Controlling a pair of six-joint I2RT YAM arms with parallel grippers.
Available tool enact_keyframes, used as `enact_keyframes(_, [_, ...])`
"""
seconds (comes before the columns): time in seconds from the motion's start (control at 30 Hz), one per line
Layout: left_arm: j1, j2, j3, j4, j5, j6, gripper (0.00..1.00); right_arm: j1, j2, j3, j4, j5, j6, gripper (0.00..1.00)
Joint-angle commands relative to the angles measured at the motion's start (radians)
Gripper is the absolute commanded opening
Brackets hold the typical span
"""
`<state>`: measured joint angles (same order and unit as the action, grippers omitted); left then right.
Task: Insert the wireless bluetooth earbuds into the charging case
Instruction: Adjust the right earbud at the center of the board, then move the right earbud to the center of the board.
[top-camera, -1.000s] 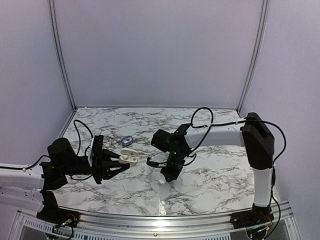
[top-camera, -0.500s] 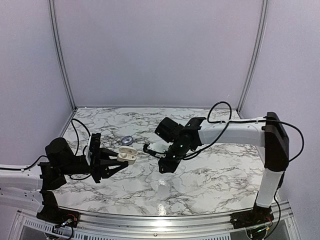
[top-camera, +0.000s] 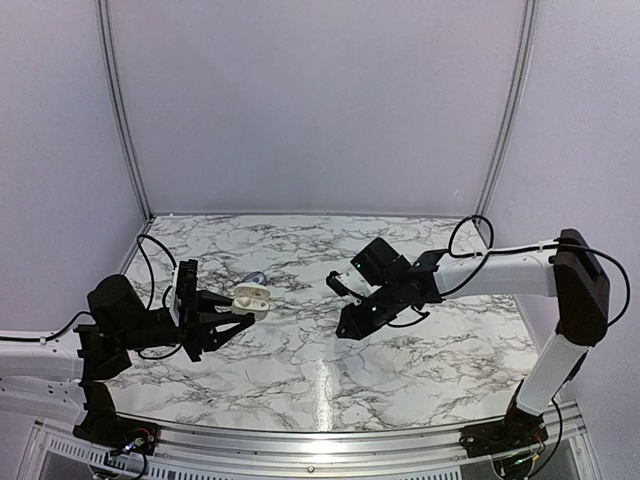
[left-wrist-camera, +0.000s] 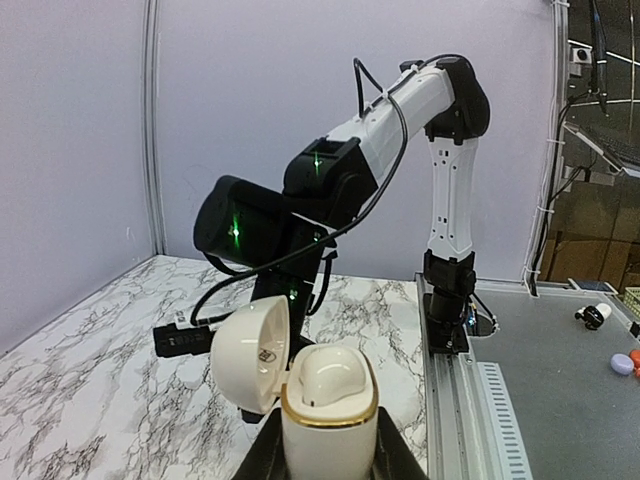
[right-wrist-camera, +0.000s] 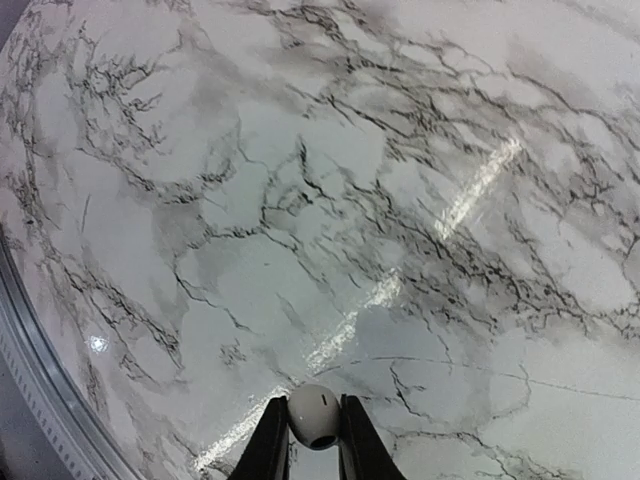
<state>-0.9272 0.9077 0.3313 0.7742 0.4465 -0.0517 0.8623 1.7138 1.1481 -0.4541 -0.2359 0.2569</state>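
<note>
My left gripper (top-camera: 243, 310) is shut on the charging case (top-camera: 252, 298), a cream-white clamshell with a gold rim (left-wrist-camera: 330, 420), and holds it upright above the table's left side. Its lid (left-wrist-camera: 250, 350) hangs open to the back. One of the wireless bluetooth earbuds (left-wrist-camera: 330, 375) sits in the case. My right gripper (top-camera: 347, 328) hovers over the middle of the table, to the right of the case and apart from it. It is shut on a second pale earbud (right-wrist-camera: 313, 415), pinched between both fingers (right-wrist-camera: 272, 440) above the marble.
A small bluish-grey oval object (top-camera: 256, 277) lies on the marble table (top-camera: 430, 350) just behind the held case. The right arm (left-wrist-camera: 330, 180) fills the space to the right of the case. A metal rail (top-camera: 330, 440) borders the near edge.
My right arm has swung up and to the right, away from the case, with the earbud in its grip. My left gripper has raised the open case slightly.
</note>
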Motion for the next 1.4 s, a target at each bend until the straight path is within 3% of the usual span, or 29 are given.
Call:
enact_keyframes(0.0, [0.005, -0.016, -0.002, 0.040, -0.010, -0.009, 0.00, 0.006, -0.036, -0.075, 0.092, 0.080, 0.137, 0.10])
enact_keyframes(0.27, [0.005, -0.002, -0.004, 0.043, -0.008, -0.010, 0.00, 0.001, -0.057, -0.173, 0.097, 0.188, 0.221, 0.10])
enact_keyframes(0.47, [0.005, 0.013, -0.005, 0.048, -0.007, -0.007, 0.00, -0.001, -0.048, -0.194, 0.106, 0.179, 0.241, 0.14])
enact_keyframes(0.8, [0.005, 0.015, -0.007, 0.056, -0.008, -0.009, 0.00, -0.021, -0.050, -0.213, 0.108, 0.140, 0.223, 0.34])
enact_keyframes(1.07, [0.005, 0.015, -0.013, 0.062, -0.007, -0.010, 0.00, -0.023, -0.042, -0.220, 0.121, 0.085, 0.177, 0.35])
enact_keyframes(1.37, [0.019, 0.002, -0.019, 0.063, 0.006, -0.018, 0.00, -0.070, -0.173, -0.240, 0.125, 0.075, -0.037, 0.41])
